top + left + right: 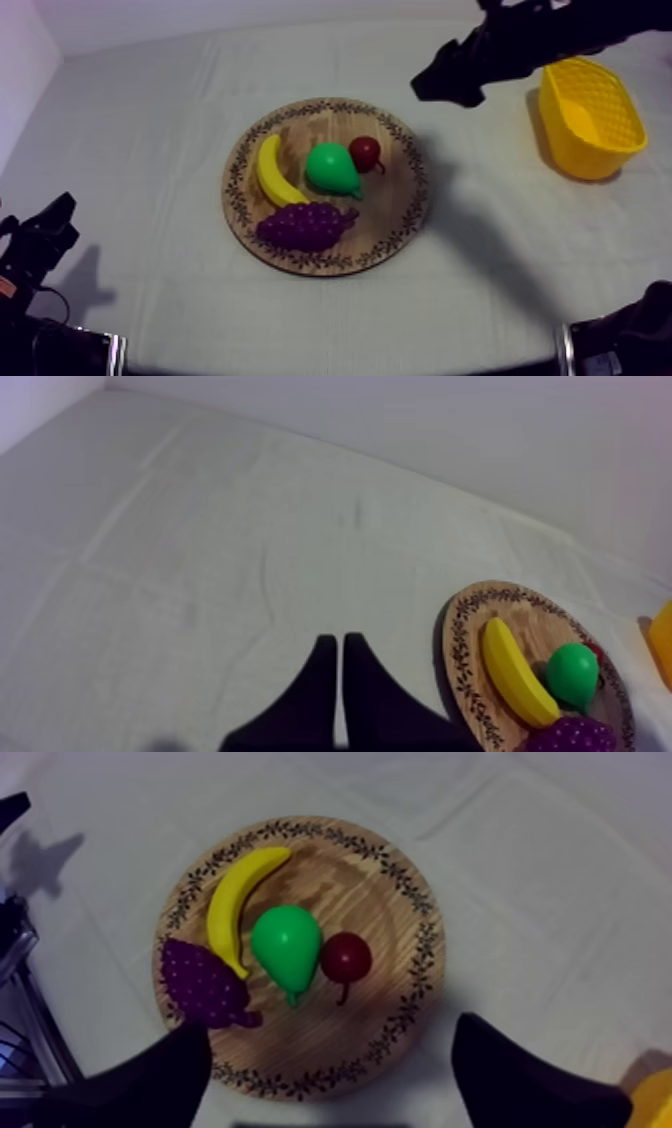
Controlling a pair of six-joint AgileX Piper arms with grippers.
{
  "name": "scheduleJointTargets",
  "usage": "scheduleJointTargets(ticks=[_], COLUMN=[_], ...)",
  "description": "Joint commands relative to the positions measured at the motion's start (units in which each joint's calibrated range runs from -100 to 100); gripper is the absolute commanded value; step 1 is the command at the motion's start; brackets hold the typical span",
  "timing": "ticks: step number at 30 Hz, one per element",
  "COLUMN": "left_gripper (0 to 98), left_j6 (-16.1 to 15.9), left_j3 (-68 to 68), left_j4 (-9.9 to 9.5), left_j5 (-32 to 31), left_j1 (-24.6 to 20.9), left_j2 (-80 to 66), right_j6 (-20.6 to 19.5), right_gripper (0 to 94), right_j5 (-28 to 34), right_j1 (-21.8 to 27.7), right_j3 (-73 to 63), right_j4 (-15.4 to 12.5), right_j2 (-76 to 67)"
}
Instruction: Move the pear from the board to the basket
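A green pear [332,169] lies in the middle of the round wooden board [400,215], between a banana [272,172] and a small red fruit [365,152]. My right gripper [440,82] hangs above the cloth between the board and the yellow basket [590,118]. In the right wrist view its fingers [150,1072] stand wide apart with nothing between them, over the board's near rim, so this gripper [332,1034] is open and short of the pear [287,947]. My left gripper [335,676] is shut on nothing, low at the table's left [45,235].
A bunch of purple grapes [305,225] lies at the front of the board, touching the banana's end. The basket stands at the far right with nothing seen inside it. Bare cloth surrounds the board.
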Motion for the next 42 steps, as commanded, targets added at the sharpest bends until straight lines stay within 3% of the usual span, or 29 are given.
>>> scheduleJointTargets(ticks=[1,12,27,42], left_gripper=[0.1,0.1,0.1,0.1], left_j6=[0.01,0.01,-0.01,-0.01], left_j3=[0.02,0.02,0.02,0.02], left_j4=[-0.02,-0.02,-0.02,-0.02], left_j5=[0.01,0.01,0.01,0.01], left_j1=[0.01,0.01,0.01,0.01], left_j2=[0.0,0.0,0.0,0.0], right_j6=[-0.33,-0.94,-3.72,-8.66], right_gripper=[82.5,78.6,78.6,77.5], right_j5=[-2.45,-16.12,-23.15,-25.26], right_j1=[-0.5,-3.12,-8.3,-8.61], right_j3=[0.79,2.93,-2.91,-9.76], right_j4=[0.5,1.56,2.31,6.6], right_j2=[2.56,14.7,30.13,41.06])
